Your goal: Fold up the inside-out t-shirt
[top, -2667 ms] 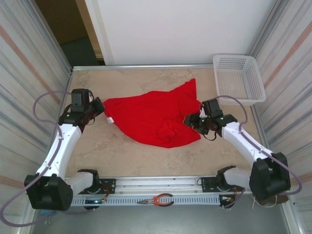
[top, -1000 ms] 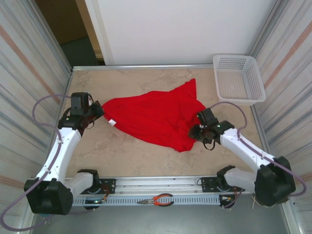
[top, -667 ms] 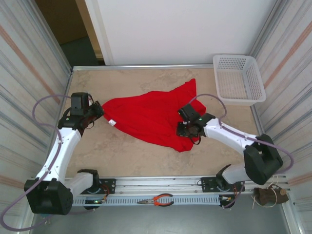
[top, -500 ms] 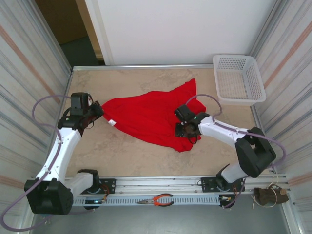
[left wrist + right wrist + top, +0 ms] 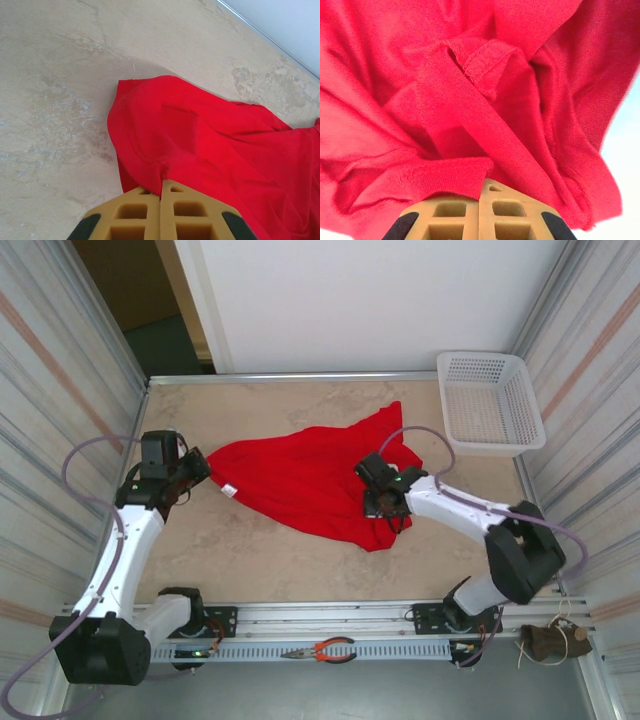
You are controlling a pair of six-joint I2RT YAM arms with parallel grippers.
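The inside-out t-shirt (image 5: 300, 480) lies crumpled and bright red across the middle of the table, with a small pale tag (image 5: 227, 490) near its left end. My left gripper (image 5: 196, 468) is at that left end, shut on a stitched hem of the t-shirt (image 5: 210, 145). Its tan fingers (image 5: 190, 210) pinch the cloth at the seam. My right gripper (image 5: 378, 502) rests on the shirt's near right part. It is shut on a ribbed fold of the t-shirt (image 5: 470, 75), which drapes over its left finger (image 5: 445, 212).
A white mesh basket (image 5: 490, 400) stands at the back right corner. Orange-handled pliers (image 5: 322, 650) lie on the front rail between the arm bases. Bare beige table (image 5: 250, 550) shows in front of the shirt and to its left.
My right gripper has moved left from the shirt's right edge onto the cloth and has shut on a fold. The left gripper has stayed shut on the left hem.
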